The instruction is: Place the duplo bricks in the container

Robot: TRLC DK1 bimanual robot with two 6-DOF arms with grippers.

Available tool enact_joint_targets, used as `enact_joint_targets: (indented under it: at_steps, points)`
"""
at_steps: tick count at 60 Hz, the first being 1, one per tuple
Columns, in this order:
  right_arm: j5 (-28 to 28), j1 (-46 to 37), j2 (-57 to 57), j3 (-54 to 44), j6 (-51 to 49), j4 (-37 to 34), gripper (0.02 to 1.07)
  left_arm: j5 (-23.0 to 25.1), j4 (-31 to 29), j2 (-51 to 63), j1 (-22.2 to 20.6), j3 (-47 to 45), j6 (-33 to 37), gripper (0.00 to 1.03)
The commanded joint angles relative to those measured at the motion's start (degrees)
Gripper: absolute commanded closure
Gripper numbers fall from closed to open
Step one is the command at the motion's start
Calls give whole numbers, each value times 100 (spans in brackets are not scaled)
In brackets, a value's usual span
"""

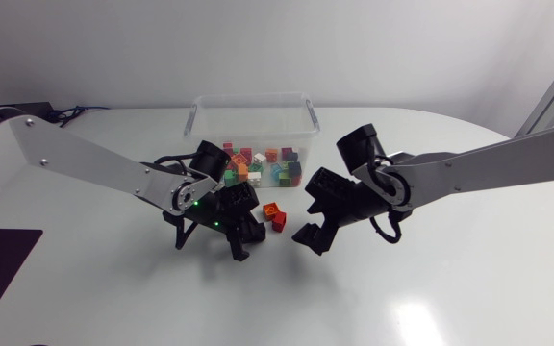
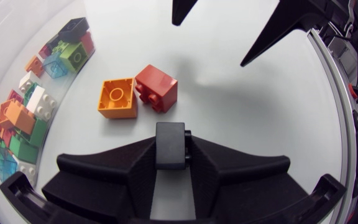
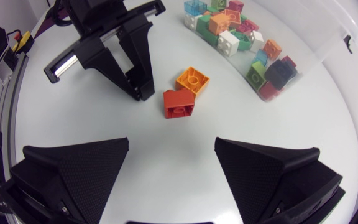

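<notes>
The orange brick (image 1: 271, 209) and red brick (image 1: 279, 220) are lying touching each other on the table (image 1: 431, 288), at six o'clock from the container (image 1: 254, 97), which is holding mixed bricks (image 1: 258, 165). At their nine o'clock the left gripper (image 3: 138, 90) is grasping a black brick (image 2: 169, 144). At three o'clock the right gripper (image 3: 172, 142) is hanging released, fingers spread wide

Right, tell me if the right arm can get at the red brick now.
Probably yes: the right gripper is open, with bare table between its fingers and the red brick. The orange brick touches it and the left gripper is close beside, so it's tight.
</notes>
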Motion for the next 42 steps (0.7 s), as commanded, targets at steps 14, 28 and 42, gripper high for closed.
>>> enact_joint_targets:
  at_steps: [14,28,42]
  points:
    - [179,351,804,468,-102,358,7,37,-289,-702,259,-449,251,89]
    - [258,351,1226,943,-85,393,7,37,-394,-1326,506,-713,277,89]
    - [258,281,1560,1286,-102,358,10,45,-746,-2135,690,-581,189,89]
